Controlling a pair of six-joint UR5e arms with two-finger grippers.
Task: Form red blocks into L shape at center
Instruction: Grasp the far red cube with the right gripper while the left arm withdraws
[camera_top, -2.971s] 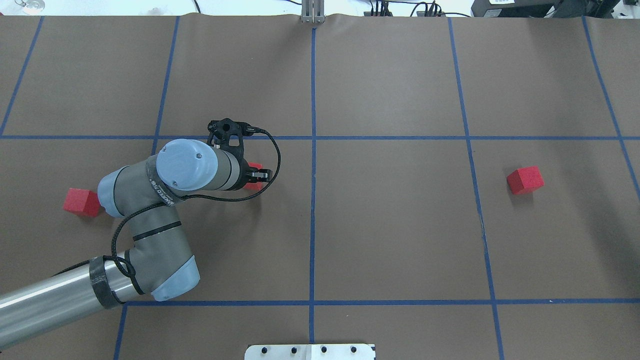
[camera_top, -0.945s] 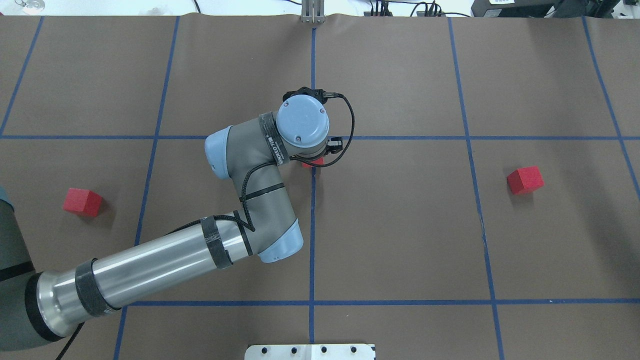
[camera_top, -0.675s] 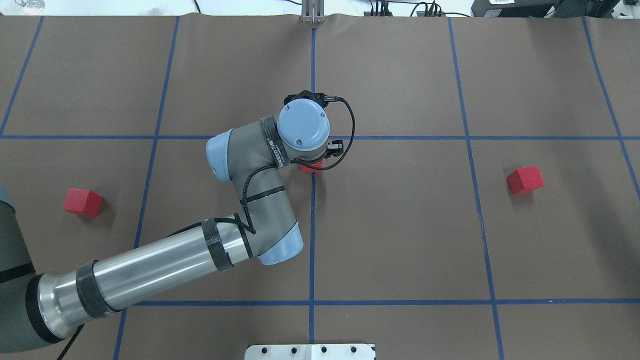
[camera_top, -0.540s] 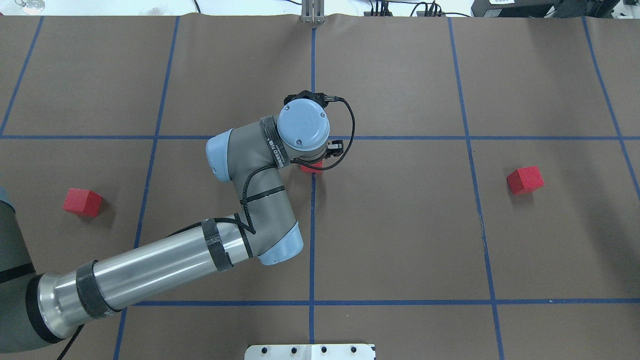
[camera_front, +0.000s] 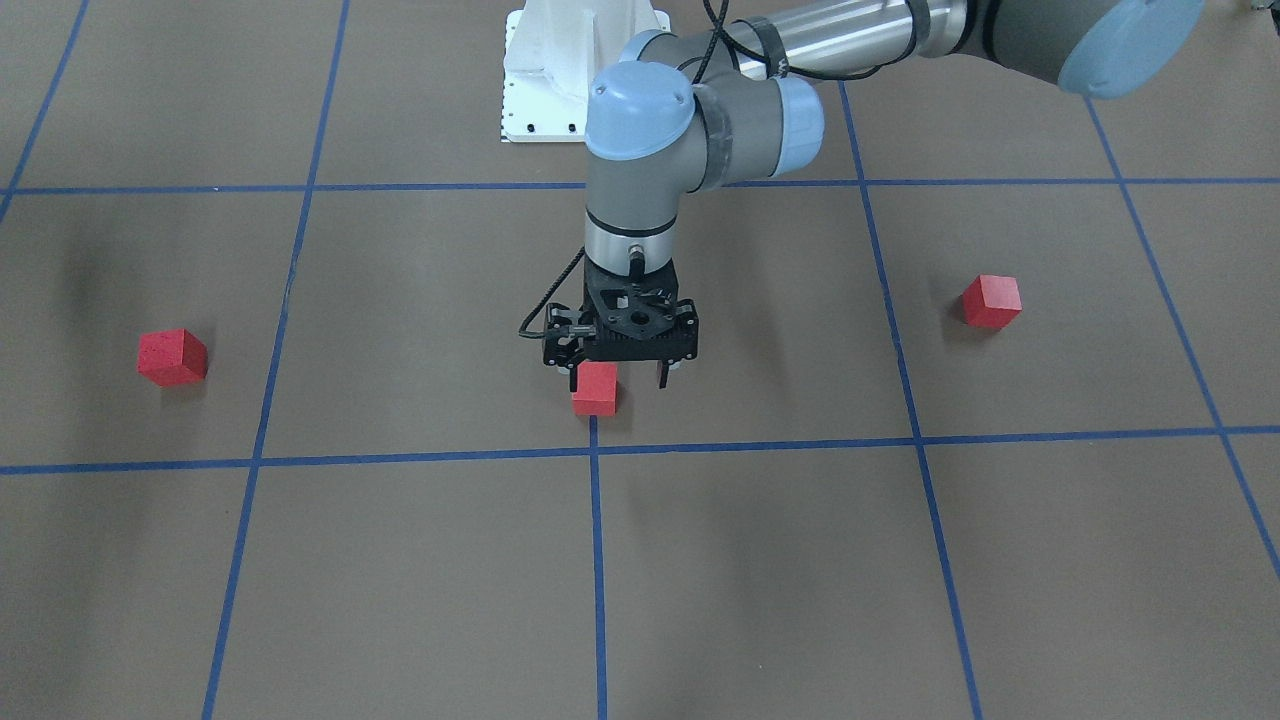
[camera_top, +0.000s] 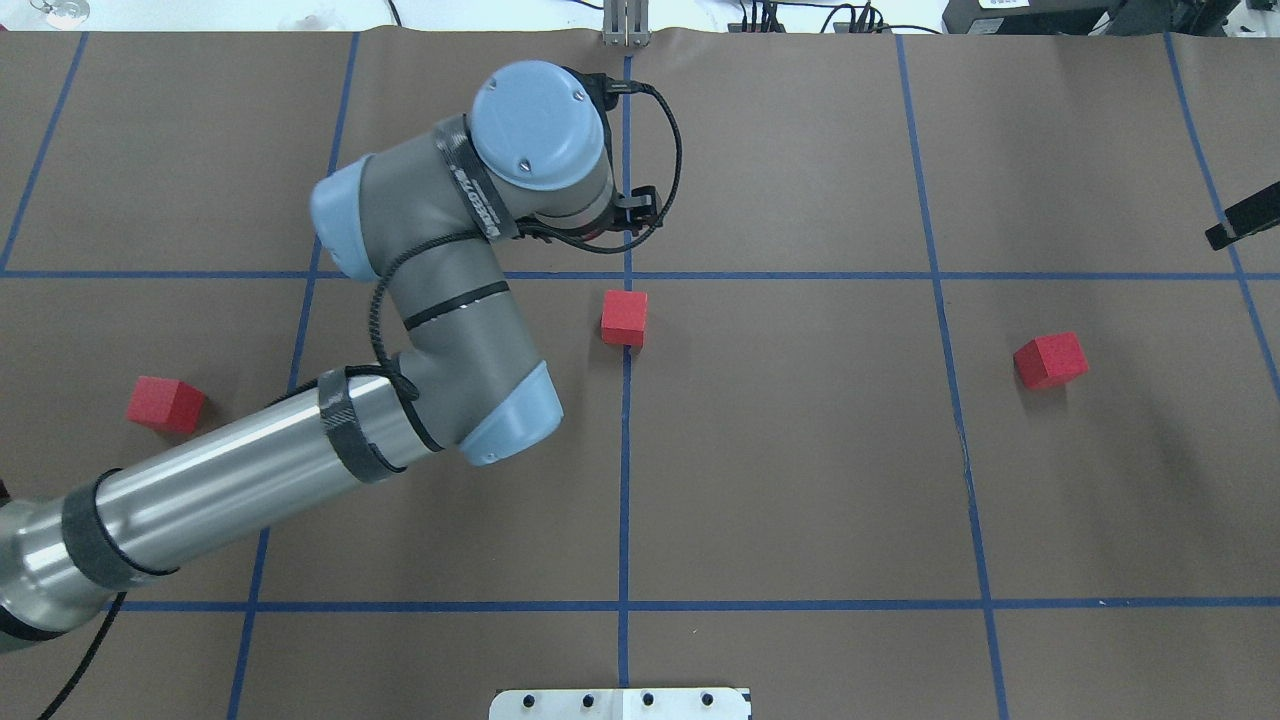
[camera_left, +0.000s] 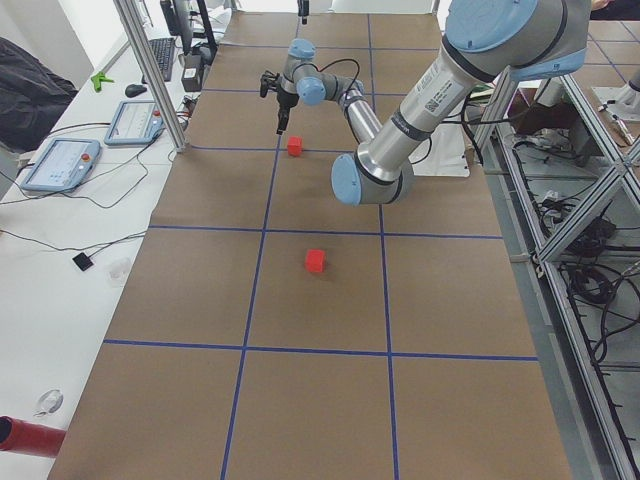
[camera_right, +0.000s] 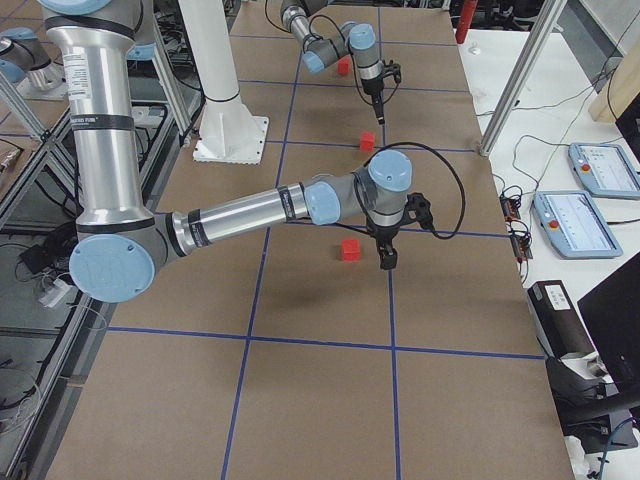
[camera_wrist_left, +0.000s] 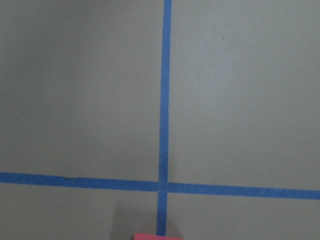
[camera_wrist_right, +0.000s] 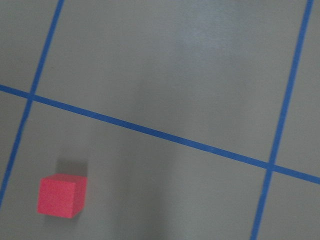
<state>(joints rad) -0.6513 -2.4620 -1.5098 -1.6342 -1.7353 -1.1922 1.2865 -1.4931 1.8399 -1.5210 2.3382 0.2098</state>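
Bright, even overhead light with soft shadows.
The brown tabletop (camera_top: 800, 450) looked uniformly lit; the red block (camera_wrist_right: 61, 195) threw a faint shadow toward 12 o'clock; both wrist views were soft and greyish.

Work cell surroundings: papered counter inside an aluminium frame, operators' bench alongside.

The counter (camera_top: 800, 480) is covered in brown paper, slightly rippled at the bench-side edge, and marked with a blue tape grid (camera_top: 800, 605). A white mounting plate (camera_top: 620, 703) sits at the middle of the opposite long edge. Aluminium posts (camera_left: 150, 70) stand along the bench-side edge. The white bench (camera_left: 60, 250) carries two touch-screen pendants (camera_left: 62, 163), a keyboard (camera_left: 160, 55), a mouse (camera_left: 137, 90) and loose leads. Past the plate-side edge, cables (camera_left: 600, 300) lie among open frame rails (camera_left: 570, 200). Lighting is even and shadows are soft.
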